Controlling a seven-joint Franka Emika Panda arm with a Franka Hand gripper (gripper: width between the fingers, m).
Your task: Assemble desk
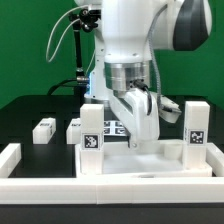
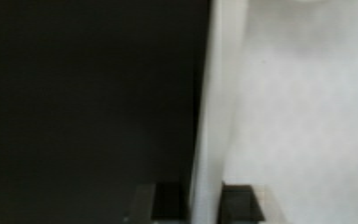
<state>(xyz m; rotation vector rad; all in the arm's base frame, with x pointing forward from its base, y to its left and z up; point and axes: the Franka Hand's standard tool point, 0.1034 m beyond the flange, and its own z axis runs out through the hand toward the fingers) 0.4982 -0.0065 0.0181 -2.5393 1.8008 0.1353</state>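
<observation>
Narrowly parted, the gripper [image 2: 202, 203] straddles a thin raised rim of the desk tray [image 2: 304, 110], with one dark fingertip on each side. I cannot tell whether the pads actually pinch it. In the exterior view the gripper [image 1: 140, 138] reaches down onto the desk tray [image 1: 150, 160], which lies flat on the black tabletop [image 1: 30, 108]. A tagged leg [image 1: 91, 138] stands upright at the tray's end toward the exterior view's left, and a second upright leg [image 1: 195, 127] stands at the opposite end. A loose leg [image 1: 73, 129] and a further loose leg [image 1: 43, 130] lie beyond the tray's left end, and the marker board [image 1: 115, 126] lies behind the tray. Made of smooth matte white plastic, the tray is probably light, stiff and somewhat slippery. Its rim looks like the best hold, since the flat floor offers the fingers nothing.
</observation>
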